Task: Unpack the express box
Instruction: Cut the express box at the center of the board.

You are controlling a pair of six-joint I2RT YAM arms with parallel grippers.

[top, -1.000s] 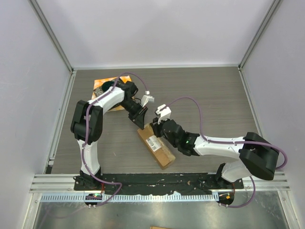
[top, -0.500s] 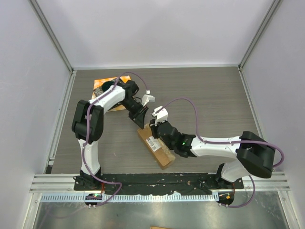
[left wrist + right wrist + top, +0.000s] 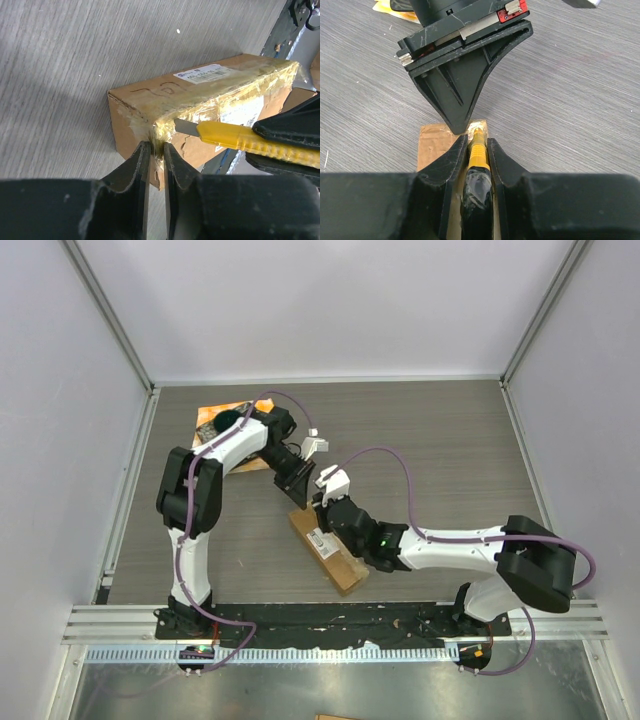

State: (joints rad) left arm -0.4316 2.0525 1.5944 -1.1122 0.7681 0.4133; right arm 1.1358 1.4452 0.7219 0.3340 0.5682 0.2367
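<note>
Grey wood-grain tabletop [image 3: 430, 440], white walls round it.

Top view: express box [image 3: 330, 552] lies flat and skewed near the front edge, between the two arms, far end pointing up-left. White label [image 3: 321, 539] on its top face. Left gripper [image 3: 297, 492] sits at that far end, with right gripper [image 3: 320, 503] just beside it, over the box. Orange cloth [image 3: 212, 416] is behind the left arm, well apart from the box.

Left wrist view: left gripper [image 3: 154, 150] is pinched almost together, only a thin slit between the fingers, tips against the taped corner of the box [image 3: 145, 107]. Nipping tape or just pressing: cannot tell. Shiny tape [image 3: 230, 95] runs along the top edge, wrinkled. Yellow utility knife [image 3: 240, 142] has its blade [image 3: 184, 126] out, tip at the tape beside that corner.

Right wrist view: right gripper [image 3: 479, 146] is clamped on the knife [image 3: 478, 150], aimed at the box end [image 3: 431, 145]. Left gripper [image 3: 463, 127] closes to a point, touching the box right ahead of the blade.

Handling, judged:
- Cardboard is stiff at the edges, but the panels dent.
- Probably light, so it would skid on the smooth table under blade push and needs holding down.
- Tape is slick, a poor grip.
- Best hold is across the bare long sides or pressing on top, clear of seam and cut line.
- Cut shallow; contents unknown.
</note>
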